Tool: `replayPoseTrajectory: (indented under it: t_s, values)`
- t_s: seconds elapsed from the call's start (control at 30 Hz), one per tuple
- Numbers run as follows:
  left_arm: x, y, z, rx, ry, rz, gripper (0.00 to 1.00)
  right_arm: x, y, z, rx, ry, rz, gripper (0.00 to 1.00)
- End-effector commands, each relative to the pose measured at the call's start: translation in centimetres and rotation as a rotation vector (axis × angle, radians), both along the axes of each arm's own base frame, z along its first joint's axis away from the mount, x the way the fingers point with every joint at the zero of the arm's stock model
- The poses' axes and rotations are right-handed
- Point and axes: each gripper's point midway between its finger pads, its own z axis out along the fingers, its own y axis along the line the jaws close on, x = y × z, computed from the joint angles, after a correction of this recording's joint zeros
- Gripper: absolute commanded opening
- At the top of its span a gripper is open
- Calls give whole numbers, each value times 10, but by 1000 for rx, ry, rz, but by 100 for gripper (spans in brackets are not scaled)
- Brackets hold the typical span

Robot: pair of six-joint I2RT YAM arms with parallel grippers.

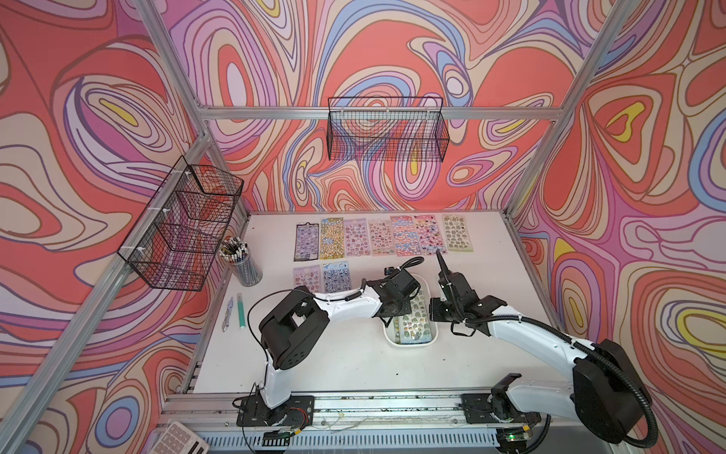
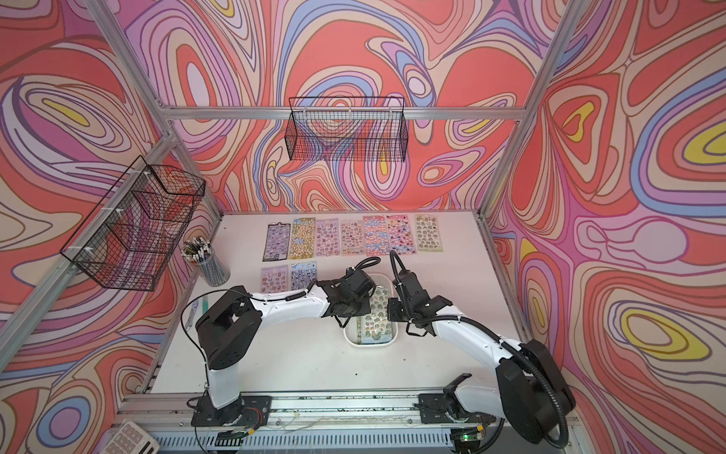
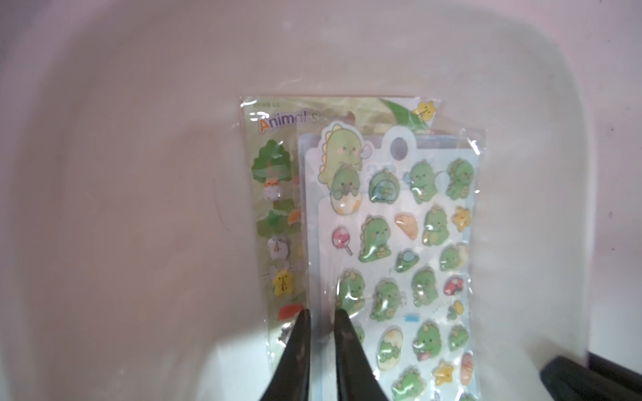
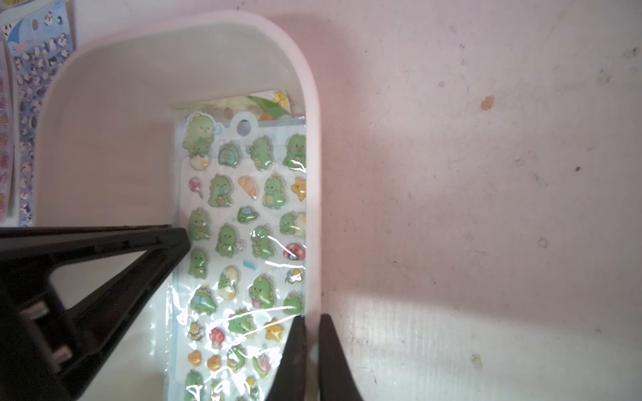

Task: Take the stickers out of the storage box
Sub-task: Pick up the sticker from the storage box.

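The white storage box lies mid-table in both top views, with both wrists over it. Its top sticker sheet is pale blue with green dinosaurs. A green "Animal" sheet lies under it. My left gripper reaches into the box, its fingers a narrow gap apart astride the dinosaur sheet's long edge; I cannot tell whether they pinch it. My right gripper is shut on the box's long rim beside the dinosaur sheet. Several sticker sheets lie in a row at the back, two more nearer.
A cup of pencils stands at the table's left, with a green pen and a small tool nearer the front. Black wire baskets hang on the left frame and the back wall. A calculator sits at the front left.
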Motion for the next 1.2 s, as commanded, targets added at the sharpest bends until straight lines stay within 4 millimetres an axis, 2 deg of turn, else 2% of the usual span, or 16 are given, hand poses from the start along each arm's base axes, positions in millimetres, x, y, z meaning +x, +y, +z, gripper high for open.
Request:
replayPoseTrajectory:
  t_s: [0.0,0.4,0.87,1.17]
  values:
    - [0,-8,17,-60,-17,-3,14,-11,-5,-14,-30,58,6,0]
    - [3,-6,43,-79,-67,-7,7,-12,-6,-16,-37,62,3,0]
    - [7,1,88,-91,-158,-25,2,-9,-4,-15,-37,57,6,0]
    - [3,10,126,-129,-221,-46,2,-9,-4,-14,-35,56,5,0]
